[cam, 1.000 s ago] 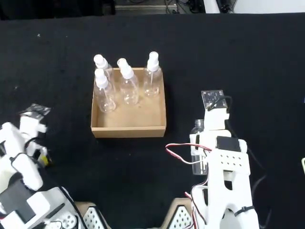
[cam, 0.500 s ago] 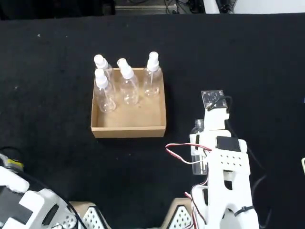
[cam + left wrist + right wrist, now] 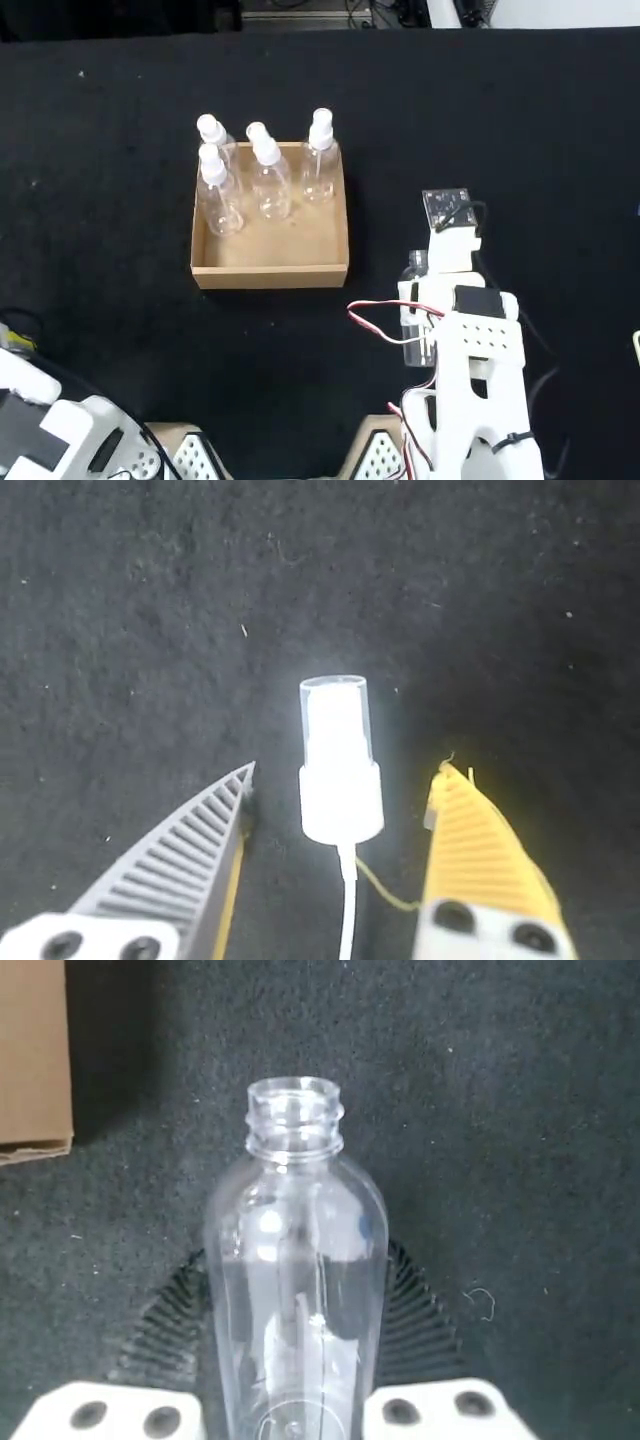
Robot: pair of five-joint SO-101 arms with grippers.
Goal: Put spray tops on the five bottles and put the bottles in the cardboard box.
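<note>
Uncapped clear plastic bottle (image 3: 295, 1190): I keep it pinched in the right end effector (image 3: 297, 1260) near the brown cardboard box (image 3: 270, 272), neck exposed for capping. The left end effector (image 3: 343, 772) stands spread beside the white spray top (image 3: 335, 710), not touching it.

Saw a black cloth (image 3: 520, 120) over the whole table, flecked with pale lint. Noted dark cables (image 3: 372, 12) along the far edge, beyond the cloth, and a white surface (image 3: 560, 12) at the far right corner. Caught a pale sliver (image 3: 636, 345) at the right edge, too cropped to tell. Found a yellowish thread (image 3: 385, 890) on the cloth in the left wrist view, a pale curl of fibre (image 3: 480, 1302) in the right wrist view.
</note>
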